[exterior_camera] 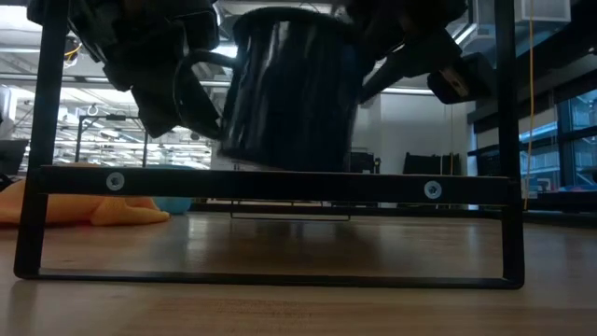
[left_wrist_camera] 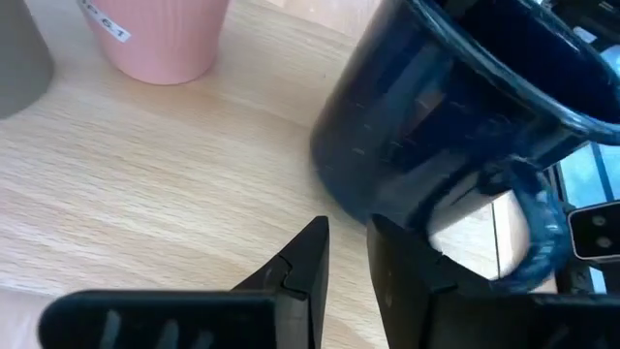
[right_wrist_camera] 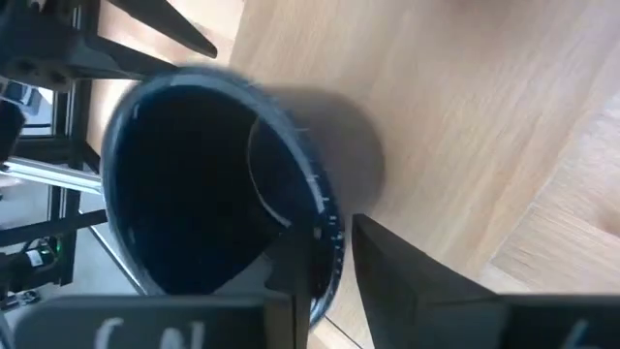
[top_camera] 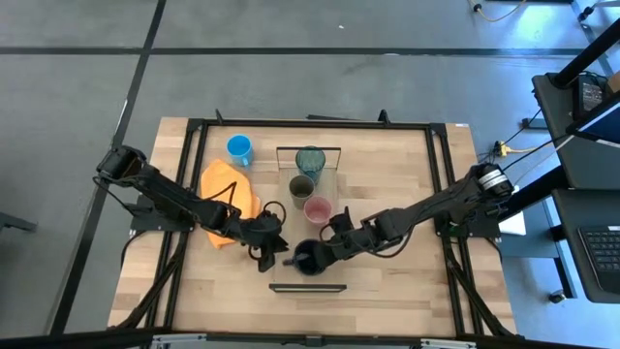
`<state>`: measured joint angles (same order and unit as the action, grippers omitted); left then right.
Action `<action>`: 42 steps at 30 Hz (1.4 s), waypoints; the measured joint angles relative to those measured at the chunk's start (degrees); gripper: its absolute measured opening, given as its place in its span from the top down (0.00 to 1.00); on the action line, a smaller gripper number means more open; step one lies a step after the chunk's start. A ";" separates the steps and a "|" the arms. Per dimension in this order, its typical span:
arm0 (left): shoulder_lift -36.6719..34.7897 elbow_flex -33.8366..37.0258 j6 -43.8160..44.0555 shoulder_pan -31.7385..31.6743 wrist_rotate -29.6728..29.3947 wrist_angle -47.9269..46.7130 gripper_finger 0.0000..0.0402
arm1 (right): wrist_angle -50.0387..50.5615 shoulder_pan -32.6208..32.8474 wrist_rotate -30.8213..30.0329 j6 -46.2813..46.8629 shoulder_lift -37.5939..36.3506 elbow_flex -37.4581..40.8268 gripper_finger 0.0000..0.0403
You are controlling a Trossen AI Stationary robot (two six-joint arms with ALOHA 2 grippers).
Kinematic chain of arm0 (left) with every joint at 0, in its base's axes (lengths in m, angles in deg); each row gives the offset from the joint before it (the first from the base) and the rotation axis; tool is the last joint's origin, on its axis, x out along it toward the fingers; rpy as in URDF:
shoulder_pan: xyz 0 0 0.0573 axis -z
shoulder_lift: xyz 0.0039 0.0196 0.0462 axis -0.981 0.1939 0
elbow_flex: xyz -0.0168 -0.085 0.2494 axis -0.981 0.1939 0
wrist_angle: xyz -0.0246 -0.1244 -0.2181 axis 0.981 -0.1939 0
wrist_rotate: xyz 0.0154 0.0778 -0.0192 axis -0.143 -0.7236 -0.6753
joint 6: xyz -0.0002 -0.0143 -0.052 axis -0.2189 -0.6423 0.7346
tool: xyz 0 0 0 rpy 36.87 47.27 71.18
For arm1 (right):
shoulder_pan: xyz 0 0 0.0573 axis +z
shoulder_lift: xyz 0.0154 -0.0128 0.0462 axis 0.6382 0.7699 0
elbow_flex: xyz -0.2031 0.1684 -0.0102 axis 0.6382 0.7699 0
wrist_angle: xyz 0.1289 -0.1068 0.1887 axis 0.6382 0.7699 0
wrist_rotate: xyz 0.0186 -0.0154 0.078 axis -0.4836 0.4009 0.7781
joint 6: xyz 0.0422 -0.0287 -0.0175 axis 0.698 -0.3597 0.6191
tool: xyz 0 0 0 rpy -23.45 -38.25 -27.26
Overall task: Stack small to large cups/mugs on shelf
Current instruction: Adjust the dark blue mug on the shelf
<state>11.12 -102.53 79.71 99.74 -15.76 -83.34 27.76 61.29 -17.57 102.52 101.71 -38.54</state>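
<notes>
Down the middle of the table runs the shelf [top_camera: 308, 233]. On it, from far to near, stand the teal tumbler [top_camera: 310, 160], the olive cup [top_camera: 301, 186] and the pink cup [top_camera: 317, 208]. The black mug [top_camera: 309, 258] is at its near end, slightly tilted, with my right gripper [top_camera: 325, 250] shut on its rim. My left gripper [top_camera: 274, 260] is just left of the mug, beside its handle [left_wrist_camera: 538, 233]. Its fingers [left_wrist_camera: 310, 252] show a narrow gap with nothing between them. The blue mug [top_camera: 239, 148] stands on the tabletop. My right gripper has the black mug's rim [right_wrist_camera: 322, 206] pinched, one finger inside the mug and one outside. The fingers slant down from the table's right. The mug [exterior_camera: 289, 89] is tilted; whether its base rests on the shelf or is just above it, I cannot tell. My left gripper: I cannot tell whether a finger touches the handle.
An orange cloth [top_camera: 228, 199] lies on the tabletop left of the shelf, under my left arm. The shelf's black end frame [exterior_camera: 280, 182] crosses the low view in front of the mug. Bare wood lies right of the shelf.
</notes>
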 joint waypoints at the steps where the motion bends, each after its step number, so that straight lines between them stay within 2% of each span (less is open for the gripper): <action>1: 0.00 0.00 0.14 0.14 0.00 0.00 0.83 | -0.15 0.01 -0.01 -0.01 0.21 0.00 0.81; 7: 0.00 0.00 0.21 0.11 -0.10 0.06 0.83 | -0.69 0.01 -2.55 -0.20 0.31 0.04 0.81; 27: 0.00 0.00 0.16 0.11 -0.74 0.02 0.83 | -1.37 -1.29 -5.62 -1.59 0.06 -0.52 0.81; 42: 0.00 0.00 0.15 0.11 -1.97 -3.61 0.83 | -1.00 -3.85 -5.70 -2.00 0.02 -0.57 0.81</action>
<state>11.12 -102.53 79.86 99.86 -17.73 -86.95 26.76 57.44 -23.26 100.51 101.74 -39.11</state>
